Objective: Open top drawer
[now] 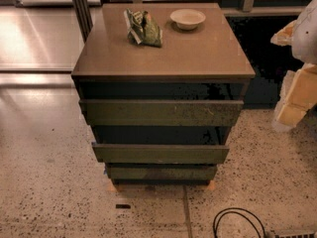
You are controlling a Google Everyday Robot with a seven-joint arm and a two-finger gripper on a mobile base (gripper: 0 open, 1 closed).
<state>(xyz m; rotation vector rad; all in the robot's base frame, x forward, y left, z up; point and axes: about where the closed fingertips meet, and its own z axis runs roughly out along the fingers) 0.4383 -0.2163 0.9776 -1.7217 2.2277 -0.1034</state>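
The top drawer (161,112) is the widest olive-green front panel of a small cabinet (163,58), just under its brown top. It has no handle, and a pale scuffed patch lies right of centre. No tray shows behind it. A narrower panel (160,153) and the narrowest, darkest one (161,172) sit below it. My gripper (292,103) is the pale, blocky shape at the right edge of the view. It is to the right of the cabinet, well above the top drawer, and touches nothing.
A crumpled green bag (143,28) and a white bowl (187,19) sit on the cabinet top. A black cable (237,221) loops on the speckled floor at the front right. A small dark object (123,206) lies in front of the cabinet. A dark post (79,9) stands at the back left.
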